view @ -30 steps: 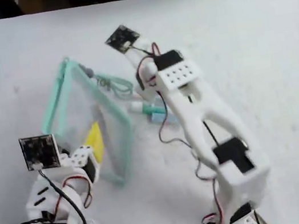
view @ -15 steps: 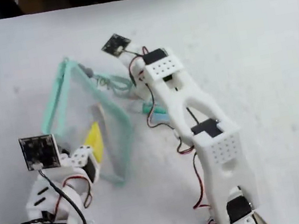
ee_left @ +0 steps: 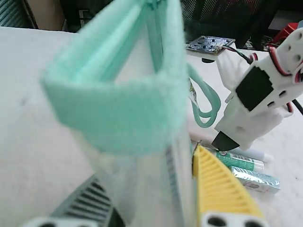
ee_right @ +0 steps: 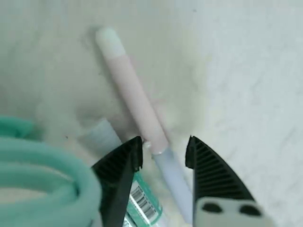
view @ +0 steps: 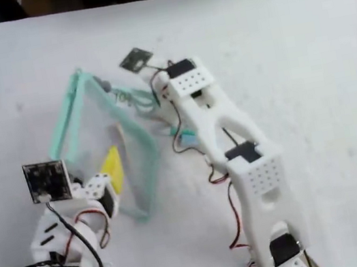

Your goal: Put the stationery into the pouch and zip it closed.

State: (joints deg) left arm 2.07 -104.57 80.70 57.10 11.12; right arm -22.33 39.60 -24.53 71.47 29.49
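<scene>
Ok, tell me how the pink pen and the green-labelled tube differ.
The pink pen is slim and unlabelled; the green-labelled tube is thicker and carries a barcode. The pink pen lies between the right gripper's open jaws; the green-labelled tube lies beside it, partly hidden by one jaw. Both lie on the table, outside the pouch.

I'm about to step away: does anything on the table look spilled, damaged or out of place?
Nothing spilled or damaged. The pouch stands tilted on edge in the left gripper. The pink pen and green pen lie beside it on the table, not yet inside; the right gripper hangs open over the pink pen.
</scene>
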